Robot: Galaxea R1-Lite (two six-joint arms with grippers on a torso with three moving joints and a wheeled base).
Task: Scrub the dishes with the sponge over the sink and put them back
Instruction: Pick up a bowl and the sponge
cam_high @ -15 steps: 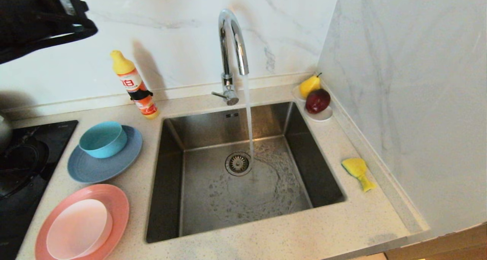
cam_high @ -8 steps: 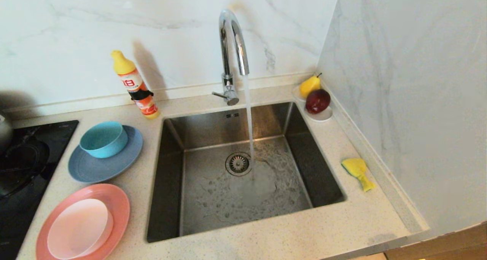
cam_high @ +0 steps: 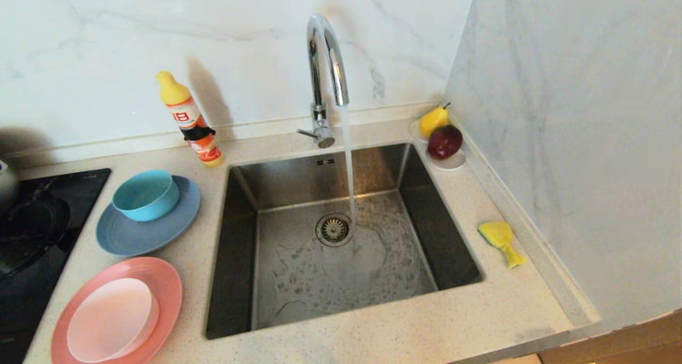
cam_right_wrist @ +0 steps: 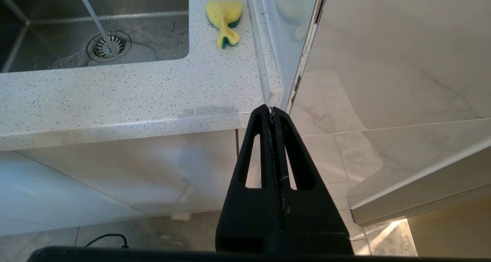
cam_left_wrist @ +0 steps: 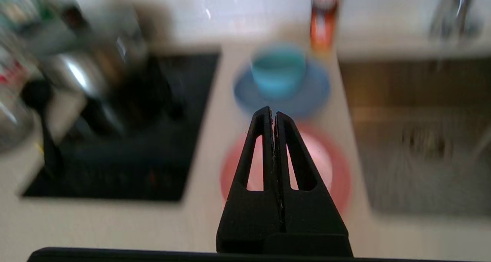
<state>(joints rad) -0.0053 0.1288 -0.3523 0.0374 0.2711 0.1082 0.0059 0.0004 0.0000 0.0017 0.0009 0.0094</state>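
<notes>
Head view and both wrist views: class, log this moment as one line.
tap: running | sponge: on counter, right of sink | dishes: stacked left | left gripper: shut, empty | right gripper: shut, empty

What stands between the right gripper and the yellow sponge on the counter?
Nothing visible. The right gripper, jaws shut, hangs off the front edge of the speckled white counter. The small yellow sponge with a green side lies beyond it on bare counter, beside the stainless-steel sink.
</notes>
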